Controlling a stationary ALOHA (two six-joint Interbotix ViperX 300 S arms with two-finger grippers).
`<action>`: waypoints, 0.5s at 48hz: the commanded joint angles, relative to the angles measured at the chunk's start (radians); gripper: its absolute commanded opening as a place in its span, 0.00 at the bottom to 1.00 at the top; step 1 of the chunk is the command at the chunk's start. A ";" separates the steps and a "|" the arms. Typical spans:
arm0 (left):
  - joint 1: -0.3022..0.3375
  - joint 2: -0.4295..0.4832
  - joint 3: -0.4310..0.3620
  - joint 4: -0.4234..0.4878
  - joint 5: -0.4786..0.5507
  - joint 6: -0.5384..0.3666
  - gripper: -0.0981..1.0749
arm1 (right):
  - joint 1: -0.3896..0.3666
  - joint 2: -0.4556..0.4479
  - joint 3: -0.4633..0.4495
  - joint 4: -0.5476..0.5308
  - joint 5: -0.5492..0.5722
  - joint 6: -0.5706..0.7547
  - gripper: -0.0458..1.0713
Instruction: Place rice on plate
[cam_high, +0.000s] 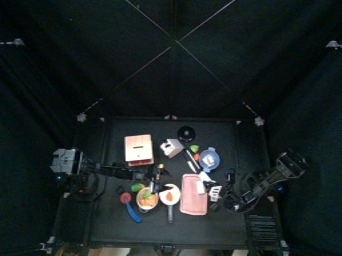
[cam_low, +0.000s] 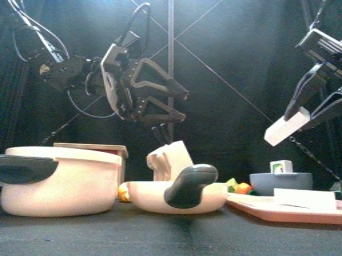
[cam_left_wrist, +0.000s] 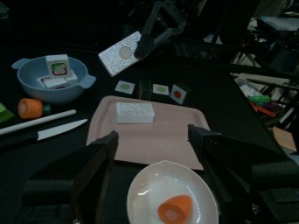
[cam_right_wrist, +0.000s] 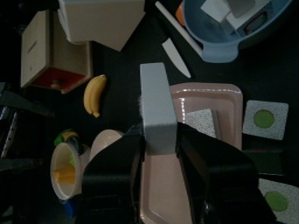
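Note:
The rice (cam_left_wrist: 135, 112) is a white speckled block lying on a pink tray (cam_left_wrist: 163, 144); it also shows in the right wrist view (cam_right_wrist: 205, 122). The white frying pan (cam_left_wrist: 146, 188) lies beside the tray and holds an orange piece (cam_left_wrist: 174, 208). My left gripper (cam_left_wrist: 152, 137) is open and empty, hanging above the pan and the tray's near edge. My right gripper (cam_right_wrist: 158, 144) is shut on a white speckled block and holds it in the air above the tray; that block also shows in the front view (cam_low: 285, 129).
A blue bowl (cam_left_wrist: 52, 77) with a small carton stands beyond the tray. A knife (cam_left_wrist: 41, 131) and an orange piece (cam_left_wrist: 31, 108) lie near it. A white pot (cam_low: 54, 180), a wooden box (cam_right_wrist: 52, 52) and a banana (cam_right_wrist: 96, 94) are on the left side. Small cards (cam_left_wrist: 160, 88) lie by the tray.

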 joint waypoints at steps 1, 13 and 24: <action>0.002 -0.014 -0.009 0.000 -0.009 0.002 0.92 | 0.040 0.291 -0.149 0.002 0.014 0.364 0.52; 0.006 -0.014 -0.011 0.000 -0.009 0.002 0.92 | 0.038 0.296 -0.140 0.012 -0.023 0.350 0.52; 0.008 -0.014 -0.011 0.000 -0.009 0.002 0.92 | 0.032 0.291 -0.130 0.029 -0.041 0.337 0.51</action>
